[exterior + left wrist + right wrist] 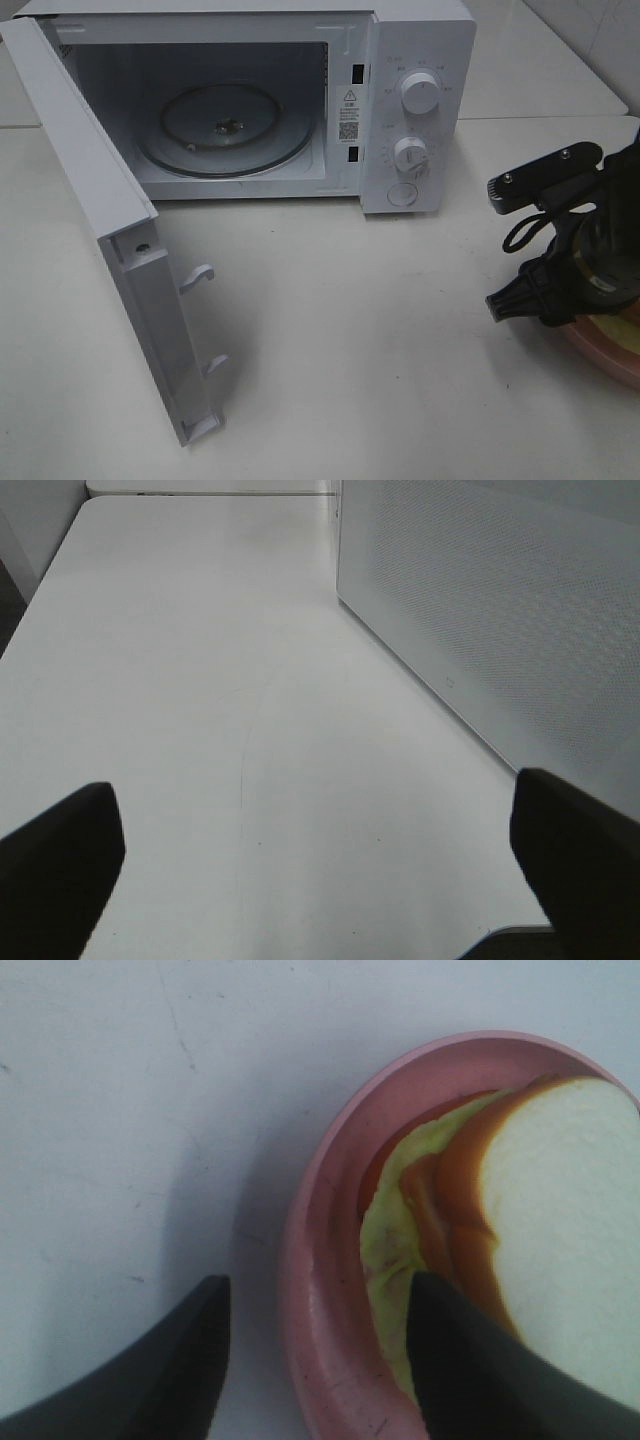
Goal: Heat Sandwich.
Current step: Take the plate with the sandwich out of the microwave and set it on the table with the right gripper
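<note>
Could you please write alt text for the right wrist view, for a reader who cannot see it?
A sandwich lies on a pink plate on a white table. The right gripper hangs open over the plate's rim, one finger above the table, the other over the sandwich.

1. The right arm (580, 240) is reaching in from the right edge of the high view, with its wrist bending downward.
2. The right gripper (320, 1360) is holding its two dark fingers apart, clasping nothing between them; one finger (470, 1370) is sitting about as high in the wrist view as the other.
3. The left gripper (320, 870) is standing wide open, its fingertips (60, 860) showing at opposite corners, gripping nothing.
</note>
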{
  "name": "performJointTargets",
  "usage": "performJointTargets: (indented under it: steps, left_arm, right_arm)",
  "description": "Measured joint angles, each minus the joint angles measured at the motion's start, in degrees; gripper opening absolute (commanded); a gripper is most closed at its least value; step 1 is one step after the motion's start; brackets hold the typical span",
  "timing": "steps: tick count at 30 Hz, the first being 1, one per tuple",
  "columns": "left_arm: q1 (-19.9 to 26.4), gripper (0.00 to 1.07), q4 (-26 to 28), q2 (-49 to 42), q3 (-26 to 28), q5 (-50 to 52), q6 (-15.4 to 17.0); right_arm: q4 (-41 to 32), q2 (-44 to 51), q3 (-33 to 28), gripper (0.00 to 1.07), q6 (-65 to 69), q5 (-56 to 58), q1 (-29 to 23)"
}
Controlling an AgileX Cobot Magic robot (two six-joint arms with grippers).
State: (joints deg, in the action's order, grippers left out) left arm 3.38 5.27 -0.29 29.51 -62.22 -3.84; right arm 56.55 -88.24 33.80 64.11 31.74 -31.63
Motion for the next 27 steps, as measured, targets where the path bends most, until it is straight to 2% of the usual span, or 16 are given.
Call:
performJointTargets:
  steps: [1, 5, 11, 18, 27]
  left_arm:
    - [0.0, 0.98, 0.0, 0.0, 0.0, 0.0, 0.0]
    - [0.0, 0.98, 0.0, 0.0, 0.0, 0.0, 0.0]
    - [0.0, 0.98, 0.0, 0.0, 0.0, 0.0, 0.0]
    - [0.0, 0.98, 0.0, 0.0, 0.0, 0.0, 0.0]
    - [0.0, 0.98, 0.0, 0.0, 0.0, 0.0, 0.0]
  right_arm:
    - [0.0, 0.0, 0.0, 0.55, 0.0, 0.0, 0.0]
    - [-8.54, 5.96, 0.0, 0.68, -12.61, 0.0, 0.0]
    - [-16.39, 10.71, 0.0, 0.77, -23.95, 0.29, 0.0]
    - [-27.96, 18.74, -0.06, 0.76, -37.41, 3.38, 0.0]
    - [-38.39, 30.02, 1.32, 0.76, -47.9, 10.83, 0.0]
